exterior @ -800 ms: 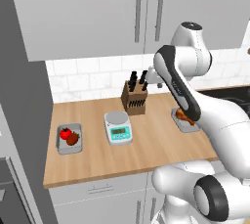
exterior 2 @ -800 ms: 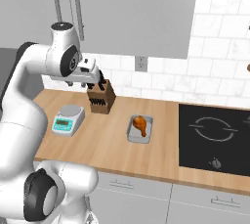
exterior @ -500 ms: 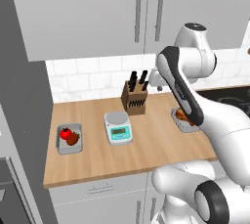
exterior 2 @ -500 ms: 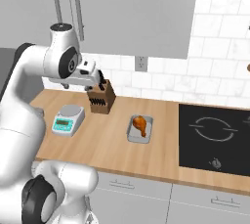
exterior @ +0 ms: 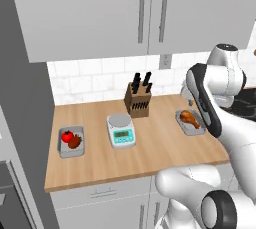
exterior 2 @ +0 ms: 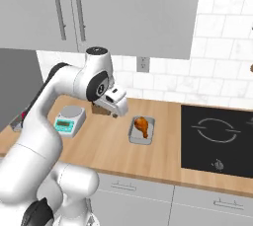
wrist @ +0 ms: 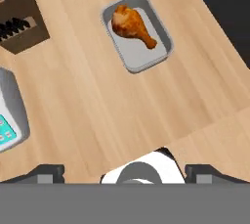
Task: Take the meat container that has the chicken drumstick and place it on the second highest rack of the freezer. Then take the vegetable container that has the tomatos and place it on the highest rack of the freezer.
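From the left base camera we see a light wooden counter [exterior: 150,148] under grey wall cabinets [exterior: 150,13]; two red tomatoes [exterior: 70,138] sit in a grey tray far left. From the right, a black cooktop [exterior 2: 217,138] lies beside the glossy orange-brown drumstick [exterior 2: 142,125] in its shallow grey container [exterior 2: 133,130]. In the hand view our gripper [wrist: 124,171] hangs above the wood, fingers spread wide.

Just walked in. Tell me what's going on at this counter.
A white robot arm hangs above the wooden counter with its gripper open and empty, looking down toward the grey container that holds the chicken drumstick. Nothing is picked up yet. The second container with the tomatos sits at the far left end, with a kitchen scale and a knife block between the two containers.
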Motion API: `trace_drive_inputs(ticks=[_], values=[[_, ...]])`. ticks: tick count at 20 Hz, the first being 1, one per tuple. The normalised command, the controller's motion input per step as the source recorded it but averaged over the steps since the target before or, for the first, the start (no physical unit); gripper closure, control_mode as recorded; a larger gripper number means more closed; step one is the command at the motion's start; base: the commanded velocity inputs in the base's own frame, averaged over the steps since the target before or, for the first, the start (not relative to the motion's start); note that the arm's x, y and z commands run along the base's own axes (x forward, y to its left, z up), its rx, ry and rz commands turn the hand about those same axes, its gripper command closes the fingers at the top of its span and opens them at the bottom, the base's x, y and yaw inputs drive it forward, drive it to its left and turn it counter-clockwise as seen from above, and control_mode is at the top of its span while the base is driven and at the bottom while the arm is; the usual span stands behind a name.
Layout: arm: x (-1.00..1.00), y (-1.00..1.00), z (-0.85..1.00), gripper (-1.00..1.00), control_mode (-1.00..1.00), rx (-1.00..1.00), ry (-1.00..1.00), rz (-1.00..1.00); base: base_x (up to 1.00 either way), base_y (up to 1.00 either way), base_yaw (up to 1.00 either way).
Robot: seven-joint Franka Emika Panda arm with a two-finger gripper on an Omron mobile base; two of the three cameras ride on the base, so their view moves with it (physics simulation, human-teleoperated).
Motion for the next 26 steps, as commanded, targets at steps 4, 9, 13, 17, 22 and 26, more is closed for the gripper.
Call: trace_drive_inputs(ticks=[4, 9, 13, 17, 22, 26], values=[[0.26, -0.91, -0.47, -1.00, -1.00, 0.14, 0.21, -0.58, 0.00, 0.00, 0.00], [0.45, -0.48, -0.39, -1.00, -1.00, 0.18, 0.10, -0.44, 0.00, 0.00, 0.00], [0.51, -0.20, -0.38, -1.00, -1.00, 0.06, 0.10, -0.32, 0.00, 0.00, 0.00], [0.33, -0.21, -0.51, -1.00, -1.00, 0.00, 0.07, -0.28, 0.00, 0.00, 0.00], [0.25, -0.17, -0.42, -1.00, -1.00, 0.00, 0.03, -0.16, 0.00, 0.00, 0.00], [0.15, 0.00, -0.44, -1.00, -1.00, 0.00, 0.00, -0.05, 0.00, 0.00, 0.00]])
